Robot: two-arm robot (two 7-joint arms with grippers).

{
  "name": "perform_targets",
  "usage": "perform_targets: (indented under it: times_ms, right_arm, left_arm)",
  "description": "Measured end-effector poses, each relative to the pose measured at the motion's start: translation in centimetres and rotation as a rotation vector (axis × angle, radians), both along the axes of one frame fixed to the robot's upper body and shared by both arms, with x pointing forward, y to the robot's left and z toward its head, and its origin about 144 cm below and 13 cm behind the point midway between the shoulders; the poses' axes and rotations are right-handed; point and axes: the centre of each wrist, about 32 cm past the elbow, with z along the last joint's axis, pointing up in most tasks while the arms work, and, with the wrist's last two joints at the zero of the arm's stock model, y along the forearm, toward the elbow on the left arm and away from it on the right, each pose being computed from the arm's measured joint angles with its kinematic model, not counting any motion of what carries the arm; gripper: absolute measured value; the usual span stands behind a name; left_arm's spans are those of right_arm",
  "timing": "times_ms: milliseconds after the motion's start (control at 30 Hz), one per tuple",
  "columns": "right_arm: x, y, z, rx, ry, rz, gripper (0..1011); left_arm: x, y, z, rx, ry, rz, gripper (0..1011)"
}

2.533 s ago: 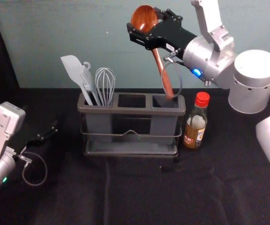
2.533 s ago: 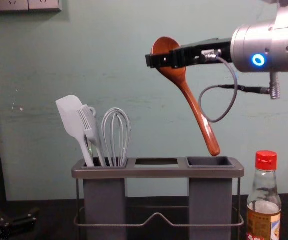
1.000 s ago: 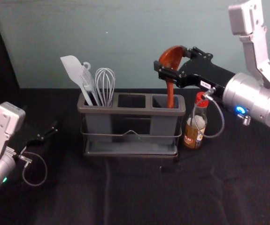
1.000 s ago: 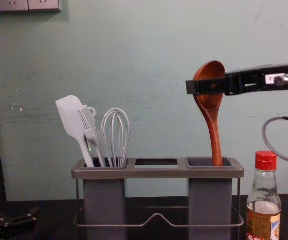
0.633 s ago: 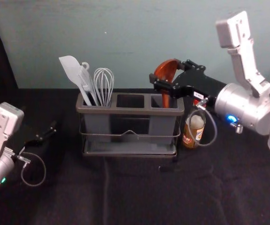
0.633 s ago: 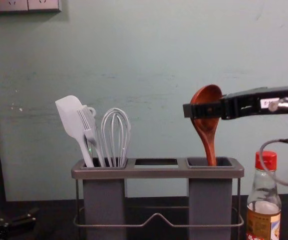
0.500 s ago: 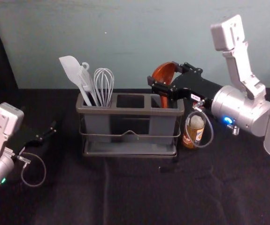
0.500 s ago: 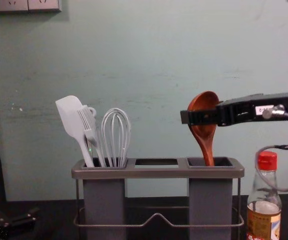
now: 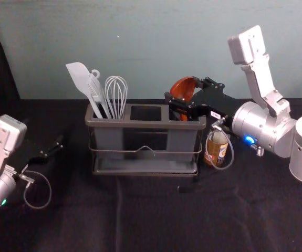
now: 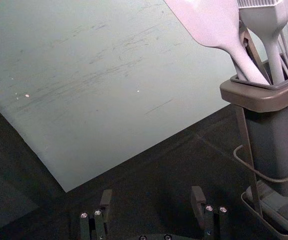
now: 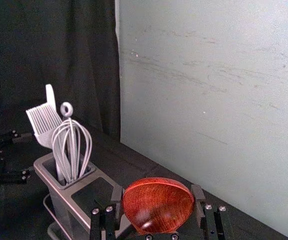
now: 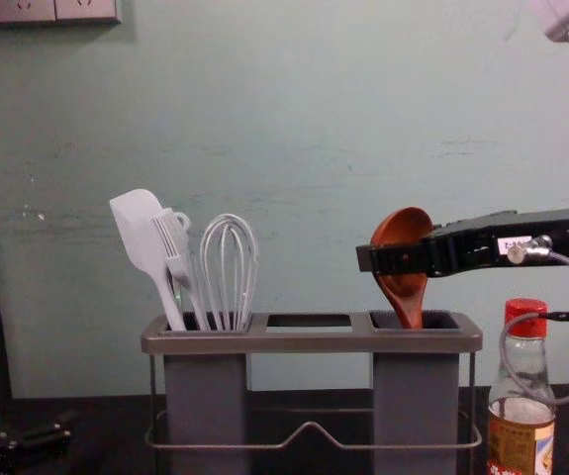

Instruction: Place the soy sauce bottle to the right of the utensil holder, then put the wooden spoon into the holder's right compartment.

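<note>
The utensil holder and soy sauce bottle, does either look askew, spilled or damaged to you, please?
Nothing stands out: the utensil holder stands level, the soy sauce bottle is upright and capped, and I see no spill or damage.

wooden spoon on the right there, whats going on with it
The right gripper holds the wooden spoon by its bowl, handle in the right compartment of the utensil holder. It has not been let go yet. The soy sauce bottle stands to the right of the holder. The left gripper is parked, open, to the holder's left.
</note>
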Motion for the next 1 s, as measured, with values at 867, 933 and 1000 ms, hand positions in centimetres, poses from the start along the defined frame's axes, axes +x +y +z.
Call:
perform_targets:
  times_ms: [867,933,1000]
  right_arm:
    - [-0.06,0.16,-0.21,-0.009,0.013,0.005,1000]
    - [-0.05,0.15,-0.20,-0.009,0.013,0.004,1004]
    - [-0.05,0.14,-0.19,-0.008,0.012,0.004,1004]
  left_arm:
    - [0.00,0.00,0.00,0.000,0.000,0.000,1011]
    - [0.00,0.00,0.00,0.000,0.000,0.000,1011]
    - [0.00,0.00,0.00,0.000,0.000,0.000,1011]
